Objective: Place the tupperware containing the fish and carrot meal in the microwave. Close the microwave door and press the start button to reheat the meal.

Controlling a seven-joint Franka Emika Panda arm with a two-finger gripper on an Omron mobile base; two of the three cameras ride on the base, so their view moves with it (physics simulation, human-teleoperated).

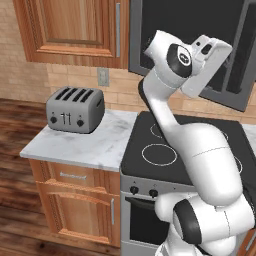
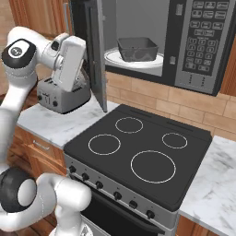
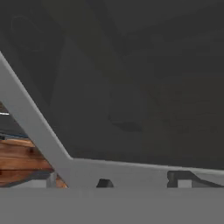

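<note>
Already the tub sits on the turntable inside the microwave. Its door stands open, the gripper close against its glass, spread unclear. Closing and starting remain.

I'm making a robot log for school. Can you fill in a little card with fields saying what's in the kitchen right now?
tub: dark grey tupperware sits on the white turntable plate inside the microwave
food: too dark to make out through the tub
door: microwave door stands open, swung out to the left
hand: white hand is close behind the door's outer side; the hand view shows dark glass and grey frame
gripper: fingers hidden, open or shut unclear
below: black stove with four rings
beside: toaster on the marble counter
</note>
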